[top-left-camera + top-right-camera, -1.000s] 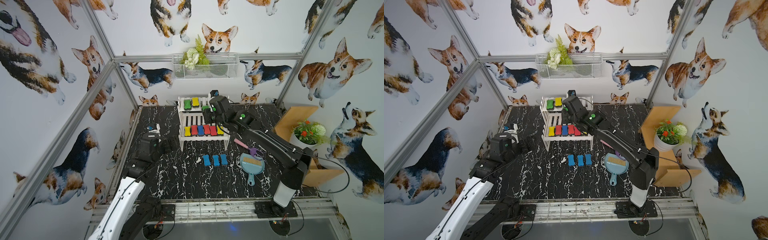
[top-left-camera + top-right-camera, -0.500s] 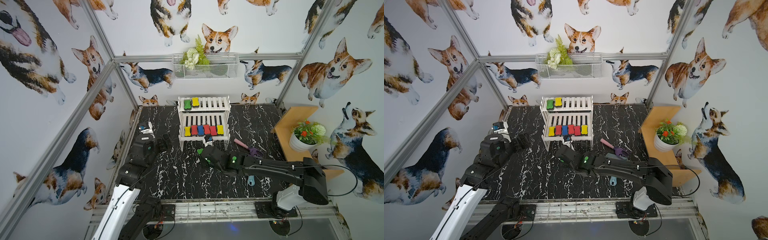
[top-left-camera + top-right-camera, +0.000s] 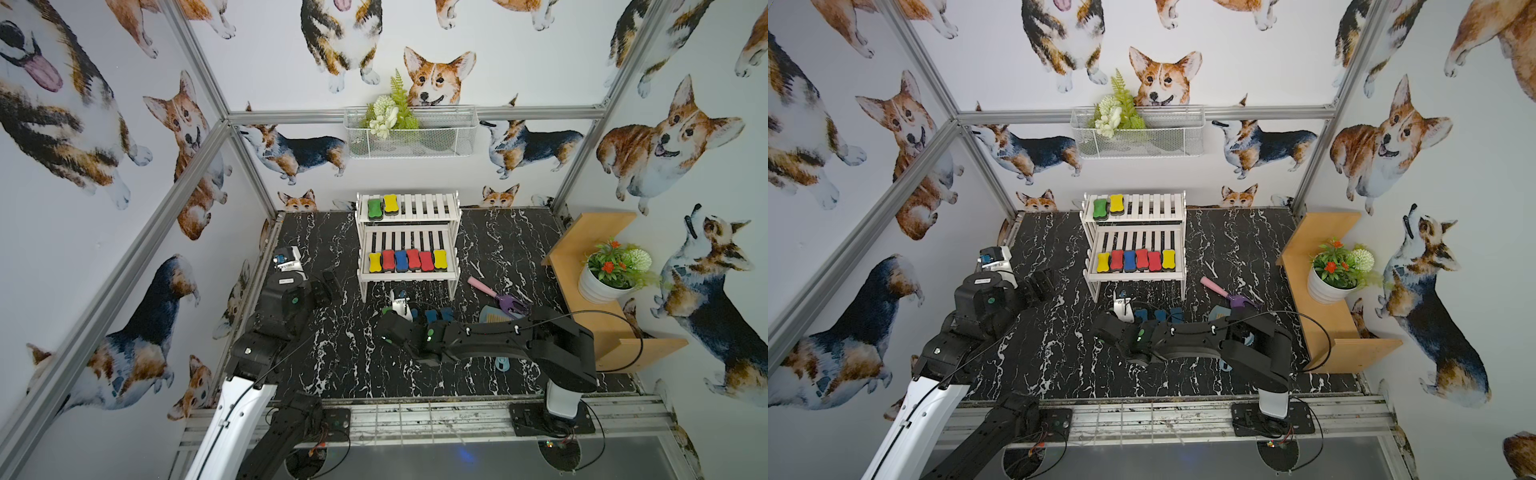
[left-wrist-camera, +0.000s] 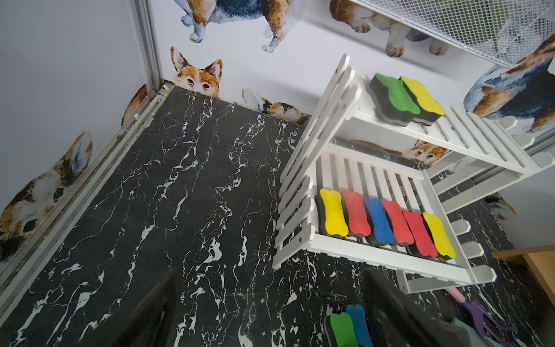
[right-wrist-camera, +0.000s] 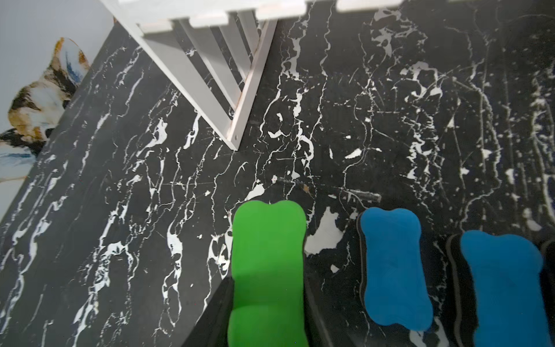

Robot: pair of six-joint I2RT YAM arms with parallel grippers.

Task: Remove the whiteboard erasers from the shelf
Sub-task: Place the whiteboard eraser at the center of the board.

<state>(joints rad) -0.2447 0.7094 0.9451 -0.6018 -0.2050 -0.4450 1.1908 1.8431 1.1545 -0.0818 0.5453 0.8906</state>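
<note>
Swung down from the shelf (image 3: 409, 277), the right gripper (image 5: 267, 300) clamps a green eraser (image 5: 267, 240) low beside the blue ones (image 5: 393, 270) on the table (image 3: 353, 374); best released flat, clear of neighbours. Eight erasers (image 3: 401, 260) remain shelved. Left gripper (image 3: 328, 286) waits, jaws apart.

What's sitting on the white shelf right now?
Upper tier: a green eraser beside a yellow eraser. Lower tier: a row of six erasers, yellow, red, blue, red, red, yellow. Nothing covers either tier.
</note>
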